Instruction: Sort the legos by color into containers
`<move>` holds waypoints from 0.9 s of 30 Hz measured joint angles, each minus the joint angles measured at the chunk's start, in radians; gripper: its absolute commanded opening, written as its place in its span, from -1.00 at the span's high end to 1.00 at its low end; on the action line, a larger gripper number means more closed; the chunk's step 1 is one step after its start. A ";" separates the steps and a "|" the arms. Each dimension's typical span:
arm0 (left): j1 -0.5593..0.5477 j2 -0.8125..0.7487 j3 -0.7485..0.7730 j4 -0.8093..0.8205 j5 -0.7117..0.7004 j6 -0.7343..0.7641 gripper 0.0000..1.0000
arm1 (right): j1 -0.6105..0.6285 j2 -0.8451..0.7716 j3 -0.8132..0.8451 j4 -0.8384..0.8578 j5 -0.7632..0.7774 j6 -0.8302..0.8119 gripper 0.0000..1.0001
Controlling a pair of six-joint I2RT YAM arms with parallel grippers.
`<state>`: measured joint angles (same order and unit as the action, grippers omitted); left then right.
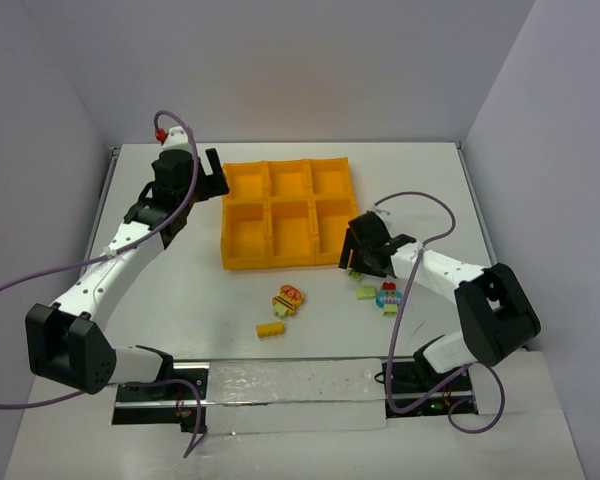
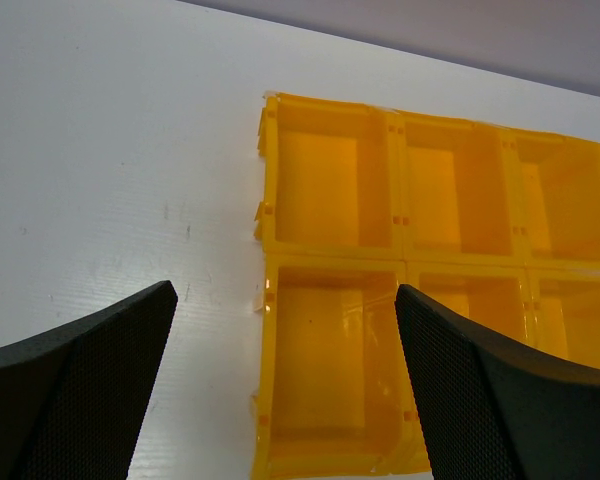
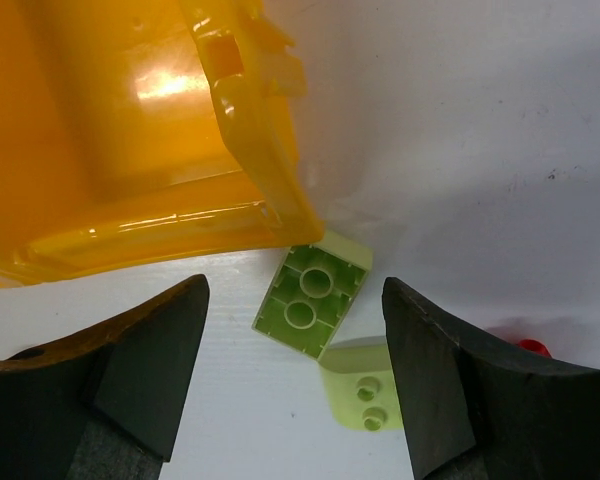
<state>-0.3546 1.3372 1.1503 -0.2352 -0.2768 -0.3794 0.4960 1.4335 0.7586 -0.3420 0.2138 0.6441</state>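
Note:
The orange-yellow tray (image 1: 270, 205) with six wells lies at the table's middle; the wells seen from above look empty. A lime green brick (image 3: 313, 288) lies upside down against the tray's near right corner, between the open fingers of my right gripper (image 3: 295, 385), which hangs just above it. A second lime green brick (image 3: 363, 388) lies beside it, and it shows in the top view (image 1: 366, 292). A teal and red cluster (image 1: 388, 298), a yellow and red cluster (image 1: 288, 299) and a yellow brick (image 1: 271, 330) lie in front of the tray. My left gripper (image 2: 285, 400) is open and empty over the tray's left side.
The tray's near right corner (image 3: 270, 200) stands right beside my right gripper's left finger. Side walls close in the table on the left and right. A metal rail (image 1: 300, 385) runs along the near edge between the arm bases.

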 measured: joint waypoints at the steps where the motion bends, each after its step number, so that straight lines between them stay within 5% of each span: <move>1: 0.000 0.000 0.000 0.000 0.000 0.001 -0.99 | 0.002 0.007 0.000 0.001 0.000 0.002 -0.54; 15: 0.000 0.000 0.000 -0.001 -0.007 0.015 -0.99 | 0.054 0.048 0.000 0.003 0.046 0.017 -0.40; 27: 0.000 0.000 0.000 -0.001 -0.016 0.024 -0.99 | 0.063 0.065 0.001 0.002 0.087 0.013 0.08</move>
<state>-0.3546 1.3376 1.1503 -0.2359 -0.2928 -0.3550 0.5587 1.4980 0.7593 -0.3397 0.3006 0.6569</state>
